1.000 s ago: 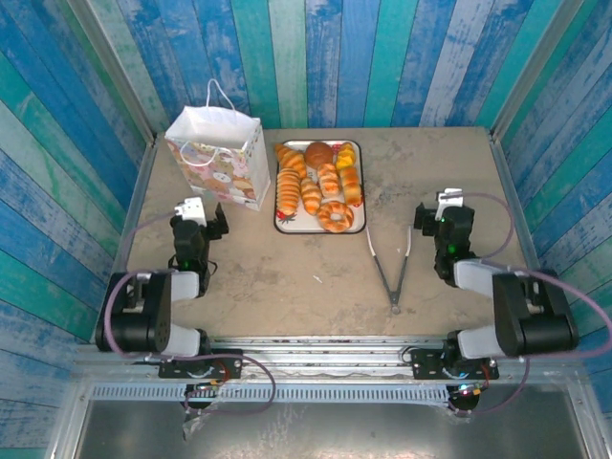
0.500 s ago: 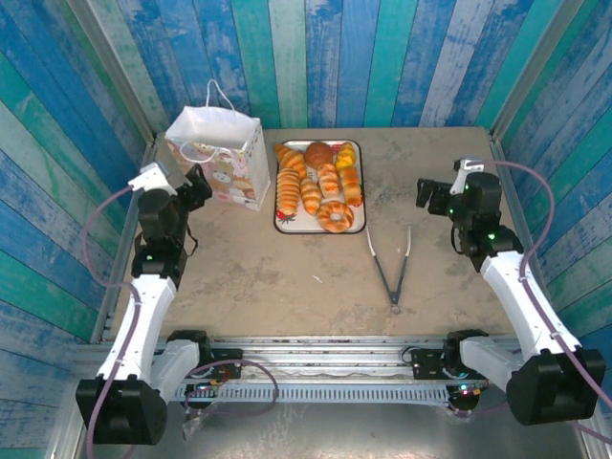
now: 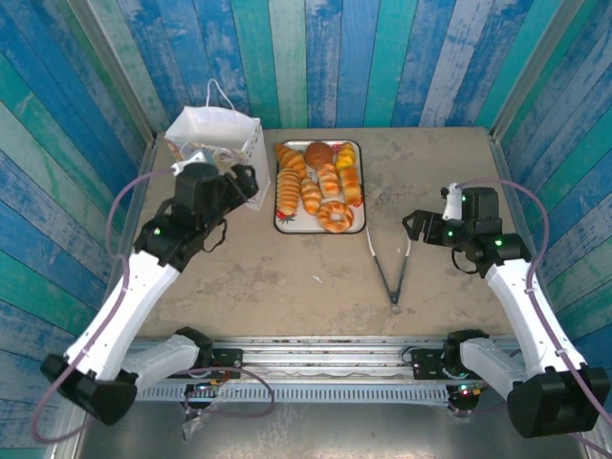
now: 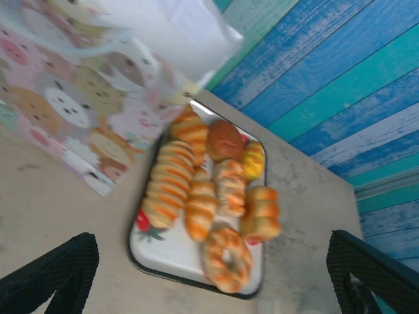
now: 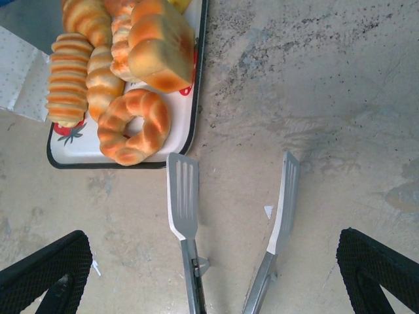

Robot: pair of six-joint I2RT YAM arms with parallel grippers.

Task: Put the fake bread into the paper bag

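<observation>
Bread [image 3: 318,186] lay on a strawberry-print tray [image 3: 278,228] at upper centre. The paper bag [image 3: 212,131] stood just left of it, with tongs [image 3: 389,268] at lower right. The left gripper [image 4: 213,275] and right gripper [image 5: 213,278] gaped wide, holding nothing. Overhead, the left arm covered the bag's cartoon face, which the left wrist view showed plainly. A second earlier both arms had sat lower, nearer the table.

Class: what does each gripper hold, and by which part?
Nothing: the left gripper and the right gripper are both open and empty.
</observation>
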